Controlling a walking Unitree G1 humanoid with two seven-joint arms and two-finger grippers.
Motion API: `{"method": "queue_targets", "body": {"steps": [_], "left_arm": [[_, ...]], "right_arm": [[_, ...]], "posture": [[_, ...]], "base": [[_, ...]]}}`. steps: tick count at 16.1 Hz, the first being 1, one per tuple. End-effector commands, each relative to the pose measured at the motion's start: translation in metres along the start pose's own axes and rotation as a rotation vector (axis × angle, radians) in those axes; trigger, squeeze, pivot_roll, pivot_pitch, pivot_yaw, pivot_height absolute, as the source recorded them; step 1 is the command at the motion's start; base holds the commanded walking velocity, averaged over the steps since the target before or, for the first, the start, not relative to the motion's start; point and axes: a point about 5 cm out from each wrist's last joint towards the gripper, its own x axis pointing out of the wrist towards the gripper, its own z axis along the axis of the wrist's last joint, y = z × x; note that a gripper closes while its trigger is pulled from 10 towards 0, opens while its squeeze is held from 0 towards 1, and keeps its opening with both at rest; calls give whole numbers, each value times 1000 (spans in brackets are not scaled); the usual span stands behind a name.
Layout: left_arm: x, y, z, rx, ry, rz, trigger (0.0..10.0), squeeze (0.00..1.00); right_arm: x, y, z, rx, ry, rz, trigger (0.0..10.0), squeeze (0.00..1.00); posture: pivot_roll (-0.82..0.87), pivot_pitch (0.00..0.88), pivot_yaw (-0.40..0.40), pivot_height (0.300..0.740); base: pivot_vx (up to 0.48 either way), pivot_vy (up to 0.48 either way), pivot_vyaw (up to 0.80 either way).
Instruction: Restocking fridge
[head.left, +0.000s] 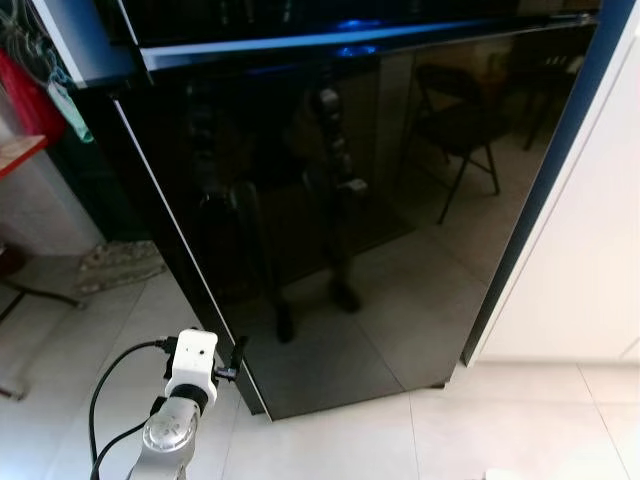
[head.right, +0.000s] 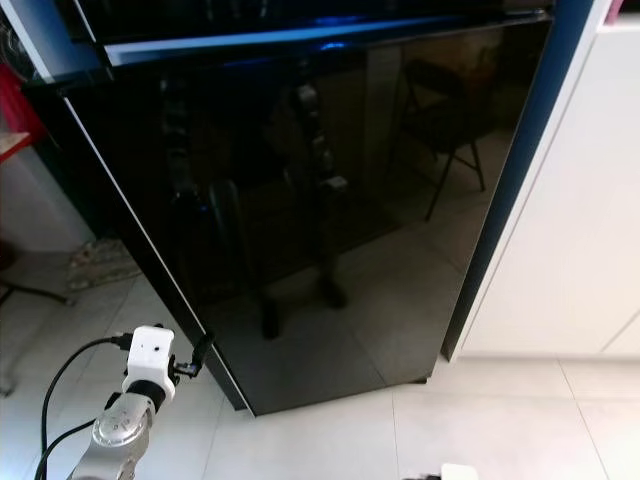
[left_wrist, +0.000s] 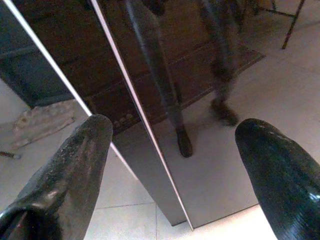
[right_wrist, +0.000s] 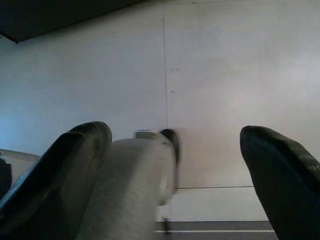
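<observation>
Fridge door (head.left: 350, 200): closed. Left gripper (left_wrist: 172, 165), jaws spread, is raised near its left edge; edge best hooked squarely. Right gripper (right_wrist: 175, 170): jaws spread, idle.

A home kitchen: glossy black fridge (head.left: 350, 200) (doors shut), tiled floor (head.left: 520, 420).

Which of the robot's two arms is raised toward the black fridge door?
The left arm: its left gripper, fingers spread open, sits close to the lower left edge of the closed fridge door. The right gripper, also open, faces pale floor tiles.
</observation>
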Motion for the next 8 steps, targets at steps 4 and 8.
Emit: {"method": "queue_targets", "body": {"steps": [4,8], "left_arm": [[1,-4,4,-12,-18,-17,10000,0],[2,-3,4,-24,-10,-5,10000,0]], "right_arm": [[-2,0,-8,-3,35,2,10000,0],[-2,0,-8,-3,33,5,10000,0]], "posture": [[-104,0,98,740],[-103,0,95,740]], "base": [[0,0,0],[0,0,0]]}}
